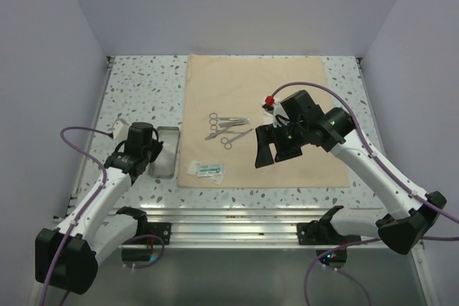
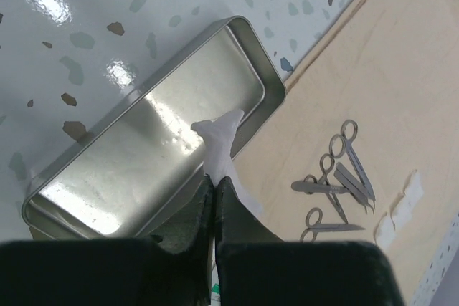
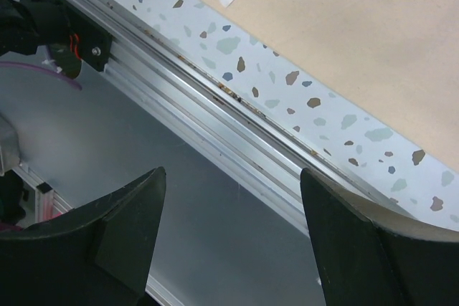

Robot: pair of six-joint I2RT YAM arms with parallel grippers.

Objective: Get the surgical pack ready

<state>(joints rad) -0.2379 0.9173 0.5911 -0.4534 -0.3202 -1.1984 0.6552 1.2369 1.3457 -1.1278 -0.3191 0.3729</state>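
Left fingers (image 2: 195,214) pinch a white gauze square (image 2: 221,134) over the steel tray (image 2: 93,170); right fingers (image 3: 115,234) hang spread above the beige cloth (image 1: 301,84).

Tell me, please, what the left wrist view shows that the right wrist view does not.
Only the left wrist view: the left gripper shut on a white gauze piece, seen against the steel tray, and the scissors lying on the beige cloth. Only the right wrist view: the right gripper open and holding nothing, the aluminium rail at the table's near edge, and a black clamp beside it. Both: the beige cloth, the speckled table and, probably, the white packets near the cloth's near edge.
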